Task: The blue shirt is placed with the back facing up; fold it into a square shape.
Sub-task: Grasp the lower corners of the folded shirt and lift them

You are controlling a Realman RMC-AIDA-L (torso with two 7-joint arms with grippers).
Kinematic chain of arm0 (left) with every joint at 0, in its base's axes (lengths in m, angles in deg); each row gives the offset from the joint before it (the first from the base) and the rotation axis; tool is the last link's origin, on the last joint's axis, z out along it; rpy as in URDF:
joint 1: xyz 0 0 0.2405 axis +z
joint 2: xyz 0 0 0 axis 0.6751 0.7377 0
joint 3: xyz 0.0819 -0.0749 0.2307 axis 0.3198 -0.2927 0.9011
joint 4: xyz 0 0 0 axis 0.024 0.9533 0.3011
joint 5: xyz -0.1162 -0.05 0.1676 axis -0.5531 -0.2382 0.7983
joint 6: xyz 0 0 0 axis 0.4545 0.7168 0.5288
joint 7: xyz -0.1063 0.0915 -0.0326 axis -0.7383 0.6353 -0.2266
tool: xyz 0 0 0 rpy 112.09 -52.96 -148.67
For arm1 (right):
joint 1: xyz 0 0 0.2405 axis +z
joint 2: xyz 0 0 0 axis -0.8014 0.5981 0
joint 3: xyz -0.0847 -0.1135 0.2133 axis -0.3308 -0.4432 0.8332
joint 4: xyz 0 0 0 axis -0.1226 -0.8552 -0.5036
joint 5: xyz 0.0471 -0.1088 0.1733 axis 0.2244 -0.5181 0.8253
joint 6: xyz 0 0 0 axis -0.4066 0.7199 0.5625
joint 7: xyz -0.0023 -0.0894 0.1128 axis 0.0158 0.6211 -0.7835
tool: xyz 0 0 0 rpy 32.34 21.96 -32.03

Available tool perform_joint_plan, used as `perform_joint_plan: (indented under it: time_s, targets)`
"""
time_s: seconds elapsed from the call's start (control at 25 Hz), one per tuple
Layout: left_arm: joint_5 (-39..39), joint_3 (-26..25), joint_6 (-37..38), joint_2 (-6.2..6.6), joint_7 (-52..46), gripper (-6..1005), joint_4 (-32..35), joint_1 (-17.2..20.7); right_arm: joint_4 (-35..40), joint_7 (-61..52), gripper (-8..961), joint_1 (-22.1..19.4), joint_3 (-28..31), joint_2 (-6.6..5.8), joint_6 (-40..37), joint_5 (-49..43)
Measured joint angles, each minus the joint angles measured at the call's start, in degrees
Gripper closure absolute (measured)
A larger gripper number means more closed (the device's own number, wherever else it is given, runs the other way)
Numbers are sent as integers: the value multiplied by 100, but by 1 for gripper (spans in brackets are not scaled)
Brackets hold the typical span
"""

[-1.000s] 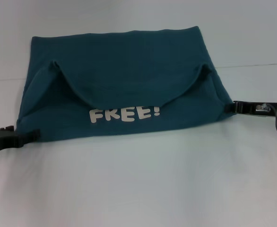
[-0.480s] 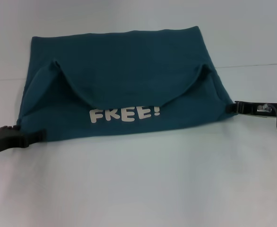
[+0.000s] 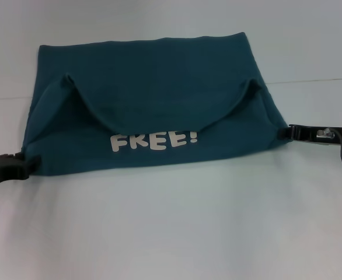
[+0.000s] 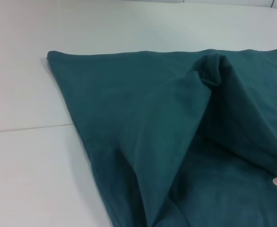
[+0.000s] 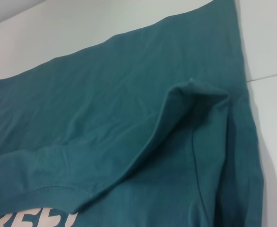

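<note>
Left pincer [image 3: 31, 165] farther back — white table [image 3: 177, 227].

Lettering: white "FREE!" [image 3: 154, 140], printed on the blue shirt [image 3: 159, 76], just below its folded-over curved hem; partly visible in the right wrist view. No other text.

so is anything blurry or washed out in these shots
Head view: the white table looks washed out, and the left claw at the blue shirt corner is smeared. Left wrist view: the nearest cloth is soft. Right wrist view: the white lettering is cut off and soft.
</note>
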Motion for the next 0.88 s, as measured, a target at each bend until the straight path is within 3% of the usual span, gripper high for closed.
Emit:
perform_joint_plan:
  time_s: [0.56,0.88]
  targets:
    - [120,56,-161,-1,1,993,-26,-44,0,10,921,-6,0,0,0,10]
    - [123,15,2,50,-184,993,203,53,2,360,919,-131,6,-19,-91,290]
